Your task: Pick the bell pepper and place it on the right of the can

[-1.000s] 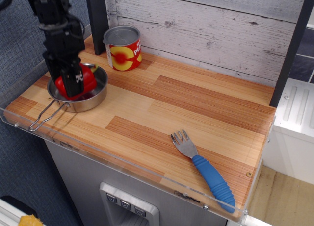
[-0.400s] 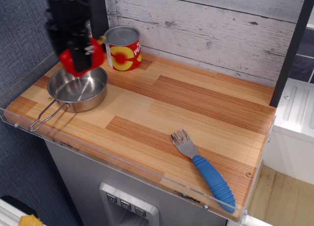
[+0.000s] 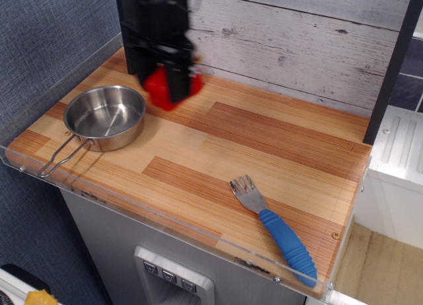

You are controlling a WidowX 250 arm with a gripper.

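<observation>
Between tool (image 3: 173,87) fingers — bell pepper (image 3: 165,91), blurred

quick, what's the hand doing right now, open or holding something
Hand: closed on the bell pepper, carrying it above the wooden counter.

whitewashed plank wall (image 3: 297,47) | blue fabric wall (image 3: 46,34) | wooden counter (image 3: 264,146)

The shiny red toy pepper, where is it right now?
The glossy red plastic bell pepper is held in the black gripper near the back left of the wooden counter, just right of the round steel pan.
</observation>
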